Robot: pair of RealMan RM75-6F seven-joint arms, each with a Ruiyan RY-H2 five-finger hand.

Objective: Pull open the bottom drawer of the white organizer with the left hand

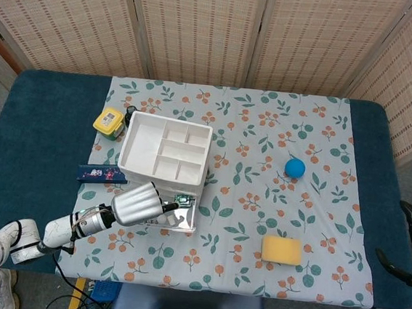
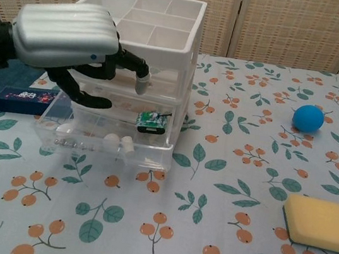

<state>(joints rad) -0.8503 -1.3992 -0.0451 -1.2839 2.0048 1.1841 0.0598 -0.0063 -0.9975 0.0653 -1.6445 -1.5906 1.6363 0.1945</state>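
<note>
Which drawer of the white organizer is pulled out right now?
The bottom drawer: its clear front sticks out past the white organizer, showing small items inside. The drawers above it sit flush, behind the left hand.

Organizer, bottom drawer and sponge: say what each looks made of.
Organizer: opaque white plastic, smooth with a slight sheen. Bottom drawer: clear plastic, its contents show through. Sponge: probably foam, matte yellow, with a darker bottom layer.
</note>
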